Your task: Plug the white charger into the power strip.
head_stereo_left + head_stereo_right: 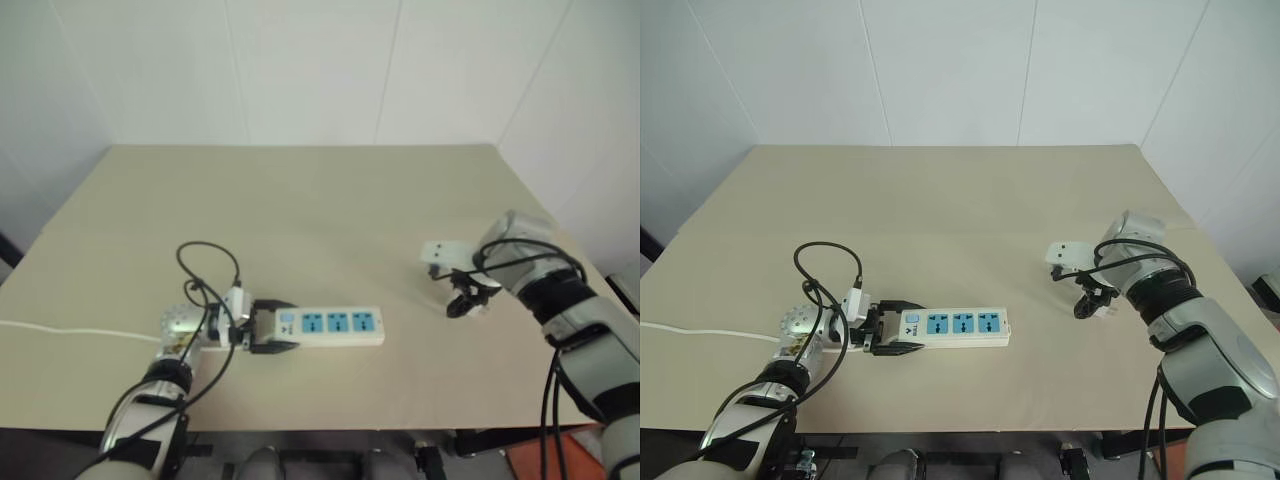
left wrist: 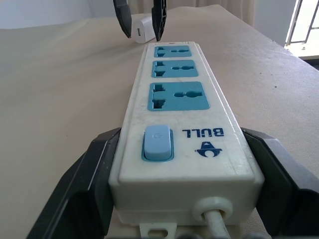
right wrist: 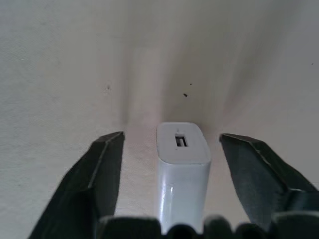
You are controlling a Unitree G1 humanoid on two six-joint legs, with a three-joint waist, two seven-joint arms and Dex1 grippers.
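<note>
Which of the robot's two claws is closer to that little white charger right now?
The right gripper. Its open fingers stand on either side of the white charger without touching it yet. The left gripper is far off, holding one end of the power strip.

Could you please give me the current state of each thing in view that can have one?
power strip: lying flat on the table, all three sockets empty, switch end between the left gripper's jaws.
white charger: unplugged, on the table between the right gripper's jaws, not yet gripped.
left gripper: jaws against both sides of the strip.
right gripper: pointing down over the charger, jaws open with gaps on both sides.
</note>
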